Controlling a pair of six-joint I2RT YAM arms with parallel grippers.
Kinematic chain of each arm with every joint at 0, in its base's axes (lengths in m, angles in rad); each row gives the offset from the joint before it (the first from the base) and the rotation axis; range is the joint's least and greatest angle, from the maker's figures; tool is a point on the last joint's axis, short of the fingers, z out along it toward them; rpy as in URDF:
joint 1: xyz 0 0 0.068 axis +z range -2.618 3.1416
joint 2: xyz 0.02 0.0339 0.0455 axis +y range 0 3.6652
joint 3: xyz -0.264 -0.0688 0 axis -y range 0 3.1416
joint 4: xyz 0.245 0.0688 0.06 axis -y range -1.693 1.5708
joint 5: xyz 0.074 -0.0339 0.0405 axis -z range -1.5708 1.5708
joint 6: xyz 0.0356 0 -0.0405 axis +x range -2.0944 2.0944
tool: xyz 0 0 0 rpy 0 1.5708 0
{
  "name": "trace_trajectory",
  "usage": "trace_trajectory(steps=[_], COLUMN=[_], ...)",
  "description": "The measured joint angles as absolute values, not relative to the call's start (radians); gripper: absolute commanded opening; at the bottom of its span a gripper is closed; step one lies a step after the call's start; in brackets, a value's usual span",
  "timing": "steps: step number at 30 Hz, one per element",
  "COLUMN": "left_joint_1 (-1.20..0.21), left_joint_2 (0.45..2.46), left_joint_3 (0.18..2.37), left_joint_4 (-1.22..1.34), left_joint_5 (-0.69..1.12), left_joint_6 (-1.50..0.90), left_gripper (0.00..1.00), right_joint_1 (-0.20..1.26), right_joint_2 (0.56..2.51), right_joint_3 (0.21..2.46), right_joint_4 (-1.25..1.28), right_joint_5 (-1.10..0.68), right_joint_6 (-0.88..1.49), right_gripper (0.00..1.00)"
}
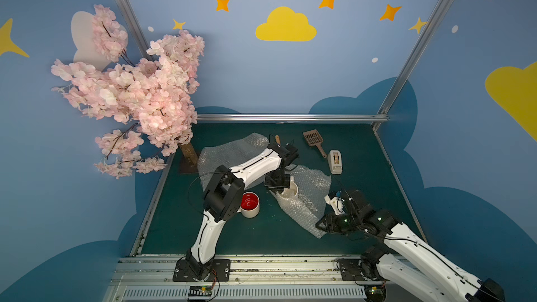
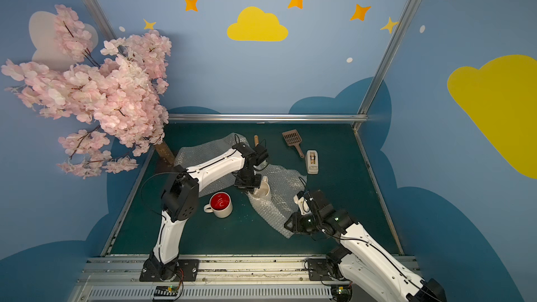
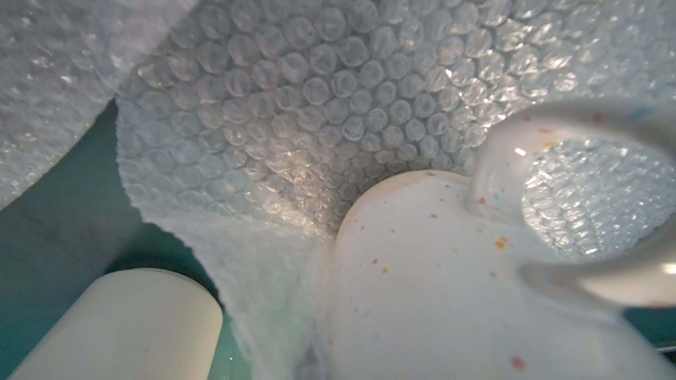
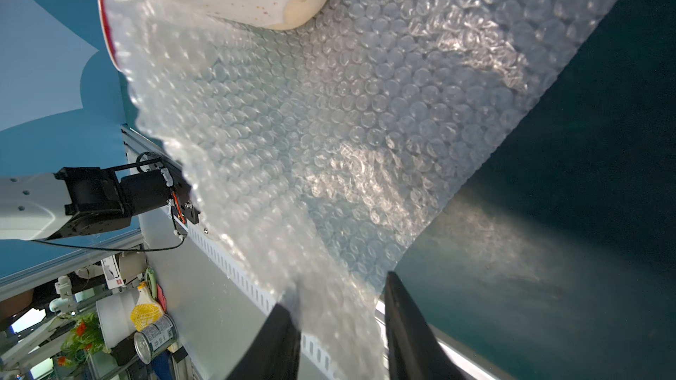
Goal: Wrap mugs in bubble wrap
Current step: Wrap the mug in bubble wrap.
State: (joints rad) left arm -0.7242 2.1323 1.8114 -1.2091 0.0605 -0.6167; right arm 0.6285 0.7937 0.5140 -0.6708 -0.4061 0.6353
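Note:
In both top views a cream mug (image 1: 291, 190) (image 2: 263, 190) sits tilted on a bubble wrap sheet (image 1: 309, 199) (image 2: 283, 196). My left gripper (image 1: 279, 187) is down on the mug's left side and shut on it, its fingers hidden. The left wrist view shows the speckled wall and handle (image 3: 490, 177) close up. My right gripper (image 4: 336, 290) (image 1: 321, 225) stands open at the sheet's near corner, and the wrap passes between its fingers (image 4: 402, 323). A red-inside mug (image 1: 250, 204) stands upright left of the sheet. Another bubble wrap sheet (image 1: 229, 152) lies behind, under my left arm.
A white tape dispenser (image 1: 335, 161) and a brown slotted scoop (image 1: 313, 140) lie at the back right. A pink blossom tree (image 1: 139, 97) overhangs the back left corner, its trunk (image 1: 189, 155) standing on the mat. Metal rails (image 1: 261, 268) run along the front edge.

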Motion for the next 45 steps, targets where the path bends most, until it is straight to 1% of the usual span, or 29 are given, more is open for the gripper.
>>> trace_trajectory(steps=[2, 6, 11, 14, 24, 30, 36, 39, 45], left_joint_1=[-0.724, -0.724, -0.727, -0.741, -0.821, -0.823, -0.819, -0.818, -0.817], left_joint_2=[2.132, 2.132, 2.132, 2.133, 2.149, 2.149, 2.139, 2.135, 2.111], left_joint_3=[1.811, 1.811, 1.812, 1.821, 1.869, 1.862, 1.829, 1.822, 1.785], left_joint_4=[-1.209, -1.206, -1.208, -1.222, -1.254, -1.238, -1.207, -1.200, -1.164], left_joint_5=[0.062, 0.071, 0.067, 0.037, -0.049, -0.049, -0.038, -0.037, -0.033], left_joint_6=[-0.613, -0.604, -0.582, -0.559, -0.508, -0.493, -0.478, -0.471, -0.456], left_gripper=[0.02, 0.02, 0.02, 0.02, 0.02, 0.02, 0.02, 0.02, 0.02], right_joint_1=[0.632, 0.633, 0.633, 0.633, 0.622, 0.607, 0.604, 0.604, 0.605], right_joint_2=[0.784, 0.752, 0.751, 0.786, 0.966, 1.126, 1.288, 1.326, 1.340], right_joint_3=[0.514, 0.514, 0.526, 0.559, 0.705, 0.773, 0.804, 0.802, 0.802], right_joint_4=[-0.672, -0.676, -0.675, -0.669, -0.465, -0.319, -0.236, -0.209, -0.205], right_joint_5=[-0.400, -0.389, -0.377, -0.379, -0.463, -0.517, -0.543, -0.532, -0.503], right_joint_6=[0.639, 0.645, 0.648, 0.646, 0.670, 0.718, 0.729, 0.726, 0.694], right_gripper=[0.23, 0.01, 0.00, 0.00, 0.00, 0.00, 0.00, 0.00, 0.00])
